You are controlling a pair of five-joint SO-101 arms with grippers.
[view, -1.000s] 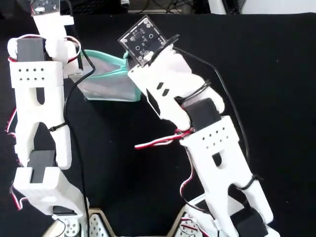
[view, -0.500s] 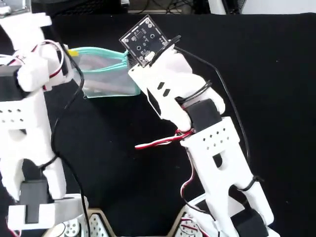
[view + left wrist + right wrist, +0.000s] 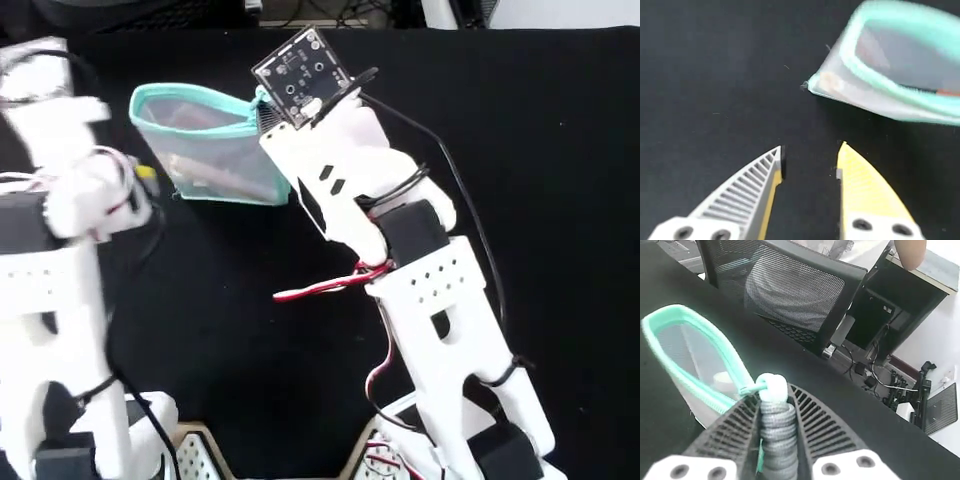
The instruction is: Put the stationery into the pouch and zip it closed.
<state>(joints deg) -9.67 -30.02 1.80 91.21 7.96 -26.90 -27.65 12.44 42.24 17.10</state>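
A translucent mesh pouch with a mint-green zipper edge [image 3: 215, 160] hangs from the right gripper over the black table [image 3: 560, 150], left of centre, its mouth gaping open. In the high view, reddish stationery shows dimly through the mesh; I cannot tell the pieces apart.

The right gripper [image 3: 772, 390] is at the pouch's right end. The right wrist view shows what the high view hides under the wrist's black camera board [image 3: 303, 78]: the dark ribbed jaws are pressed together on a grey braided pull cord [image 3: 771, 432], knotted to the green zipper edge. A black mesh office chair [image 3: 790, 285] stands behind the table.

The left gripper [image 3: 812, 150] hangs over bare black table just beside the pouch's left corner, apart from it, with a clear gap between its grey and yellow fingers [image 3: 860, 185]. In the high view only its yellow tip [image 3: 148, 172] peeks past the white arm.
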